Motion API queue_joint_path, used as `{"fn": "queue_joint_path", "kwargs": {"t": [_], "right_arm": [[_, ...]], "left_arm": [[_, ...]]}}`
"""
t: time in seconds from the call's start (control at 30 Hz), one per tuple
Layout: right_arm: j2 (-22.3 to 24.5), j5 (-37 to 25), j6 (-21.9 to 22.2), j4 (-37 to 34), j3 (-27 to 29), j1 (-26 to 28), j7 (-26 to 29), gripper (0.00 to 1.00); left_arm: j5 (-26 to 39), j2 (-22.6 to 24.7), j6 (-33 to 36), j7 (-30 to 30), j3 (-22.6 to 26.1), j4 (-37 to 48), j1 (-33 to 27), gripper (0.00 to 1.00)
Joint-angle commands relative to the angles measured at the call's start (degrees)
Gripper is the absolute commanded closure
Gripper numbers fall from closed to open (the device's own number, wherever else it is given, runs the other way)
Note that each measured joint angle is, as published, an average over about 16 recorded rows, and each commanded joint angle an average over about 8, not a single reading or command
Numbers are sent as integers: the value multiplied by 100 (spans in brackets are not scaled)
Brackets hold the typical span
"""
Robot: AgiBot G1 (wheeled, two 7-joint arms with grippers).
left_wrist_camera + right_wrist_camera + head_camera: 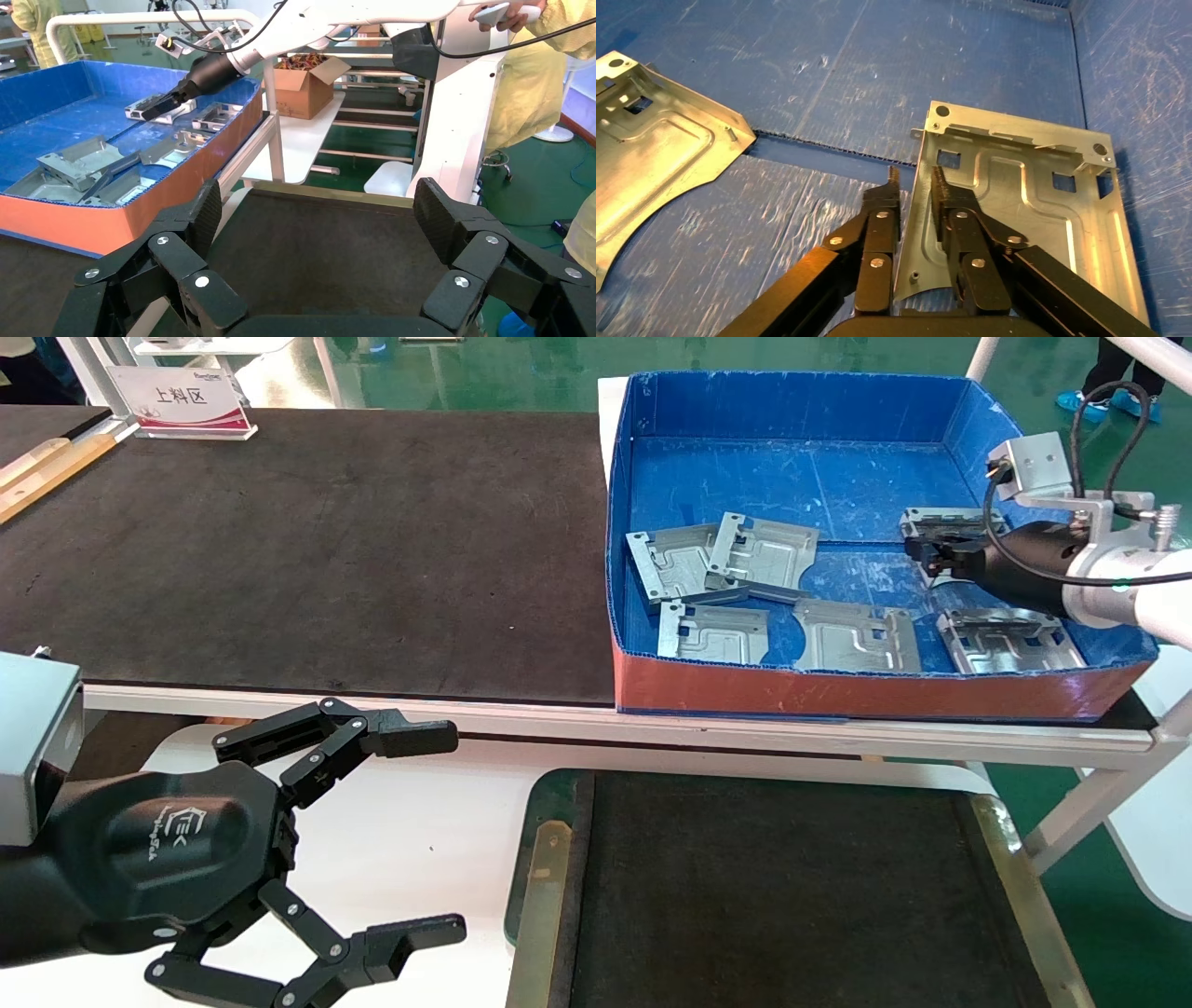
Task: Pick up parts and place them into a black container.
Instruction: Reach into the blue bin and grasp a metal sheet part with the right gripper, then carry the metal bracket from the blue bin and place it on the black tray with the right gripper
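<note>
Several silver-grey parts lie in the blue box (pixel 801 407), among them two overlapping ones (pixel 764 551) and three along the front (pixel 857 637). My right gripper (pixel 917 547) is down in the box at its right side. Its fingers (pixel 895 203) stand slightly open around the bent edge of one part (pixel 1032 196), which still looks flat on the box floor. Another part (pixel 652 140) lies beside it. The black container (pixel 782 896) sits low in front with nothing in it. My left gripper (pixel 456 833) hangs open and idle to the container's left, and its jaws frame the felt (pixel 316 246).
The blue box with a red front (pixel 70 217) stands on the right end of the large black mat table (pixel 326 551). A white sign (pixel 182 402) is at the far left. A cardboard box (pixel 306 88) and a person in yellow (pixel 534 84) are beyond the bench.
</note>
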Motion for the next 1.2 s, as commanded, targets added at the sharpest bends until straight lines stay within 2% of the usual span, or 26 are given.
{"fn": "queue_joint_path", "kwargs": {"t": [0.03,0.4,0.9,1.03,1.13,1.2], "right_arm": [[0,-5,-14,-4,-3,-7,-2,100],[49,-4,-6,25,-3,-3,-17,100],[205,174,216,233,127,223,-338,100],[339,275,-125,331,193,306,-449,100],[530,380,-774,455,253,368,-570,100],[701,484,-1396,554,307,394,-680,100]], "left_arm": [[0,0,0,0,0,0,0,0],[0,0,0,0,0,0,0,0],[0,0,0,0,1,0,0,0],[0,0,0,0,1,0,0,0],[0,0,0,0,1,0,0,0],[0,0,0,0,1,0,0,0]]}}
